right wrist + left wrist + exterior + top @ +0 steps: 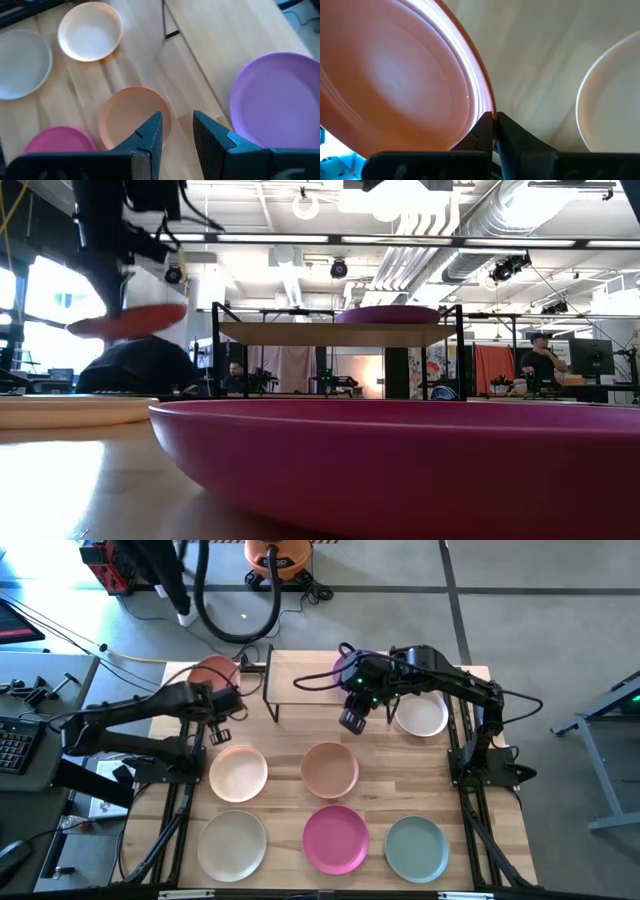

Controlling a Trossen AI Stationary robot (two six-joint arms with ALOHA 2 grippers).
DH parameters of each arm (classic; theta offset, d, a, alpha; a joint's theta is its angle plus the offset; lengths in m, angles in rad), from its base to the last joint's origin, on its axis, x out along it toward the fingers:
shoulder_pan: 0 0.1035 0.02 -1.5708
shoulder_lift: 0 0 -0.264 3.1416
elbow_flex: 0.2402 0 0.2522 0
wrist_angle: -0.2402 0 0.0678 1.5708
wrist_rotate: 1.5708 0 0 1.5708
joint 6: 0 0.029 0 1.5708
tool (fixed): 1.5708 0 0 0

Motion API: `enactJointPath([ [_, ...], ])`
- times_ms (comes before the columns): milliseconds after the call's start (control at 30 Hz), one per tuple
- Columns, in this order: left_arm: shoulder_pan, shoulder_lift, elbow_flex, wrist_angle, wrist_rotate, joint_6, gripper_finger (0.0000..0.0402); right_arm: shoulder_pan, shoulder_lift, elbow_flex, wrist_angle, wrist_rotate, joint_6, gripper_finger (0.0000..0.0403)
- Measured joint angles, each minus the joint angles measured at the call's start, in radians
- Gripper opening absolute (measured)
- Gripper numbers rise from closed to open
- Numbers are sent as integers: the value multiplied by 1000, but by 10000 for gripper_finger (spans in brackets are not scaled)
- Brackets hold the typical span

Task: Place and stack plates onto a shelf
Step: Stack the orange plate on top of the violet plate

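A terracotta plate (210,670) (125,323) hangs in the air at the table's far left, left of the shelf (305,688) (340,333), with my left gripper (217,702) (495,125) shut on it. A purple plate (345,666) (390,314) (280,100) rests flat on the shelf board. Above the shelf's near edge, my right gripper (355,718) (177,131) hovers open with nothing between its fingers. A white plate (420,712) lies on the table right of the shelf. My left gripper pinches the terracotta plate's rim (493,112) between its two fingers, on the side of the plate toward the table's near edge. The fingers slant down toward the far side. The plate is lifted clear of the table, close to level, its hollow side up.
Lying flat on the wooden table are a cream plate (238,772), a tan-pink plate (330,770), a pale beige plate (232,843), a magenta plate (335,837) (400,460) and a pale teal plate (416,847). The shelf's left half is bare. People sit in the room beyond.
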Motion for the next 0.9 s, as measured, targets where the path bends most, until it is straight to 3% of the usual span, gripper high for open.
enactJointPath([
  [467,-1,-26,243,-2,-35,236,0,-1,0,0,75,71,35,87],
  [567,-2,-15,291,-2,-35,306,0,-1,0,0,75,126,63,90],
  [767,-3,34,369,2,-38,454,0,-1,0,0,75,154,82,123],
  [900,-32,93,410,4,-72,557,0,-4,0,0,76,243,136,146],
])
